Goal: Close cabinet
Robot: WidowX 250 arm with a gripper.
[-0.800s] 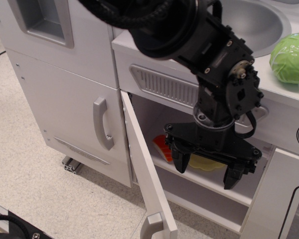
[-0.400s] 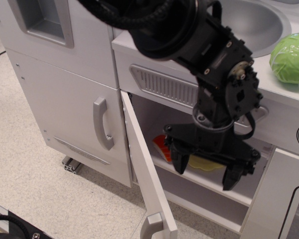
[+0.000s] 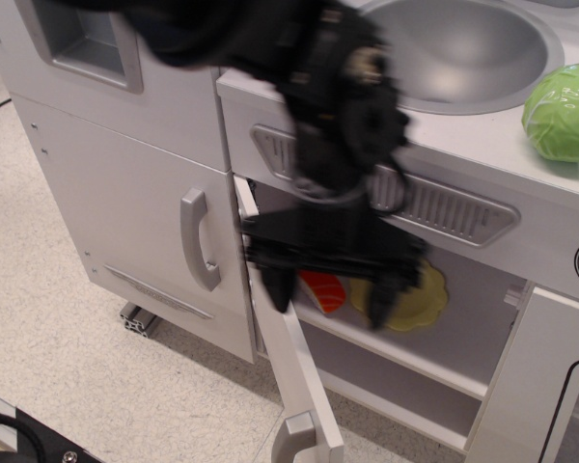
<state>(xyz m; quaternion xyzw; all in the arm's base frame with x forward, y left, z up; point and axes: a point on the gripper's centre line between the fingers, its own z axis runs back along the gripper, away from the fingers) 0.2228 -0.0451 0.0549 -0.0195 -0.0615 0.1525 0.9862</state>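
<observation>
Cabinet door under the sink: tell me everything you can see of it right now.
The cabinet door is a flat, light-grey panel, plastic or painted wood by its look, hinged on its left edge beside the tall door with the curved handle. It stands swung wide open, nearly edge-on to the camera, and leaves the shelf exposed. Its grey bar handle shows at the bottom of the frame. The blurred black gripper hangs with open jaws at the door's upper part, its left finger over the panel; whether it touches is unclear.
</observation>
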